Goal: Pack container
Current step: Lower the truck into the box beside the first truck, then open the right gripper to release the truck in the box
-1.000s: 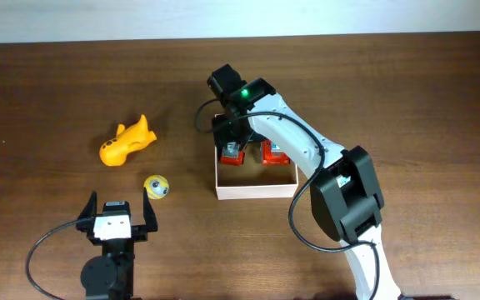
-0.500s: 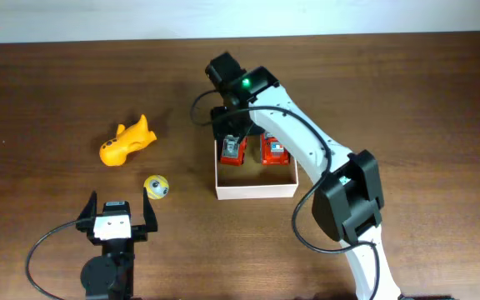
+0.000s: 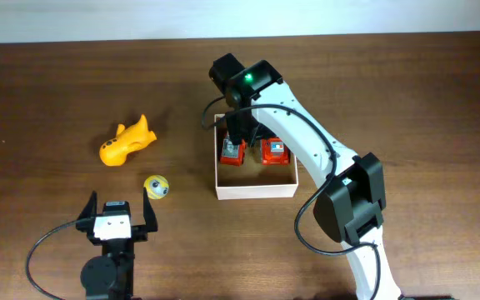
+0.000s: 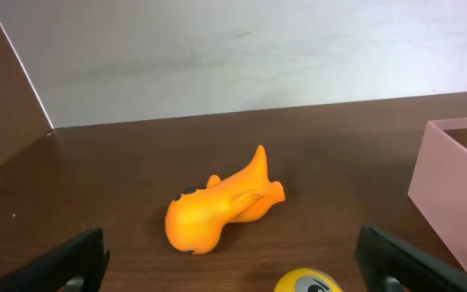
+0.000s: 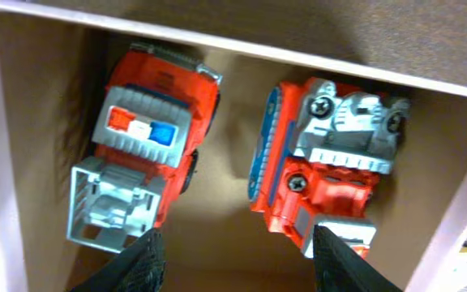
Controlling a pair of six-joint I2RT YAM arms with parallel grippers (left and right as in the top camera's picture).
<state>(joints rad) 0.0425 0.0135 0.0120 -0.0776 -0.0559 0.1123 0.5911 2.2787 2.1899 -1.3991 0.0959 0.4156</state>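
Packing seems half done: one red truck (image 5: pixel 148 154) and a second red truck (image 5: pixel 323 162) lie in the container (image 3: pixel 255 192). The orange toy (image 3: pixel 126 142) and the yellow ball (image 3: pixel 157 187) lie outside, at the left. The left gripper (image 3: pixel 120 208) and the right gripper (image 5: pixel 246 259) both have jaws apart, empty.

Inside the container (image 3: pixel 254 192), at its far end, the left truck (image 3: pixel 232 152) is set beside the right truck (image 3: pixel 274 153). Well to the left the toy animal (image 3: pixel 127 141) is placed, with the ball (image 3: pixel 157 187) nearer.

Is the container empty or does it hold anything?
Not empty: a red fire truck and another red truck lie side by side inside the container.
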